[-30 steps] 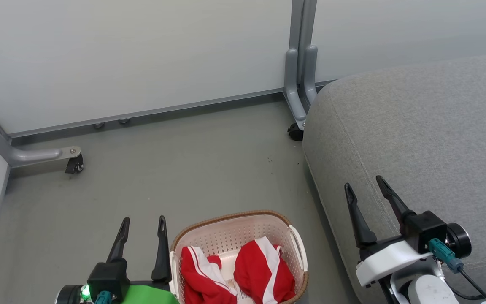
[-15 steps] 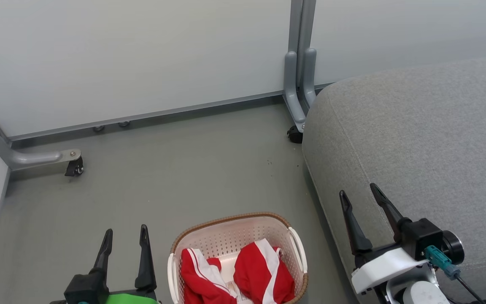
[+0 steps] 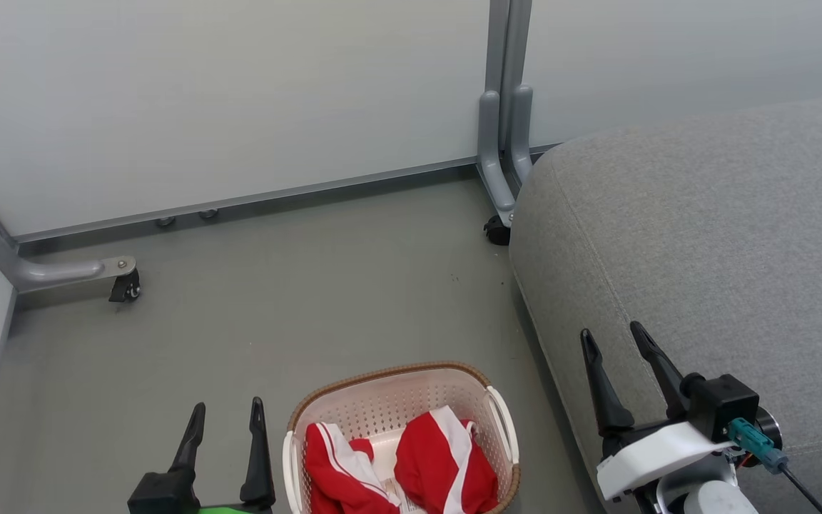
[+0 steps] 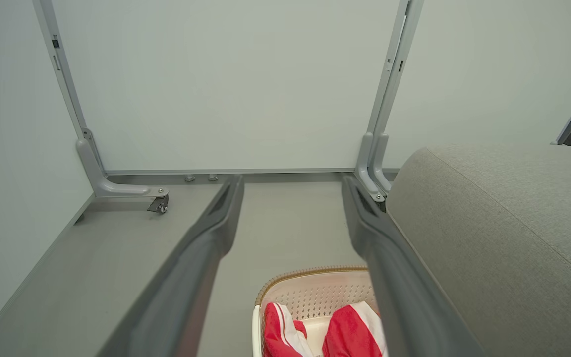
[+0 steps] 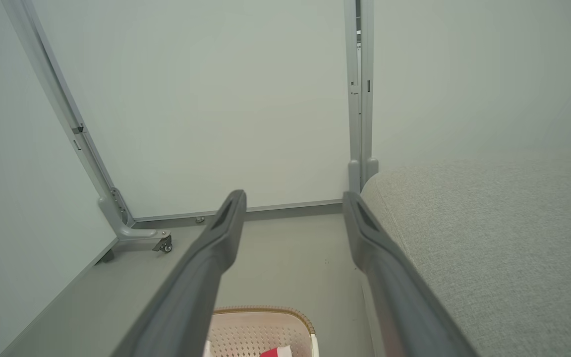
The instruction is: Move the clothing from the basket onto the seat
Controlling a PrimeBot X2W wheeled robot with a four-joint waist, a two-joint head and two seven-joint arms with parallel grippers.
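Currently, your stock on hand, listed by pincer.

1. Left pincer (image 3: pixel 228 405): fingers spread fully wide, holding nothing, poised above bare floor.
2. Right pincer (image 3: pixel 609 328): likewise wide open and empty, hanging over the near edge of the seat (image 3: pixel 703 235).
3. The basket (image 3: pixel 397 373): on the floor just beside the left pincer, to its right and a little back toward its wrist. From the right pincer it lies to the left, across a strip of floor. You may judge the left arm the nearer.
4. The clothing (image 3: pixel 439 457): two red-and-white heaps side by side inside the basket, lower than both pincers' fingertips. They are crumpled, so you can read no long axis.

Not legible to you: the basket's near wall and the heaps' near ends, cut off at the head view's lower edge, and how deep either heap sits.
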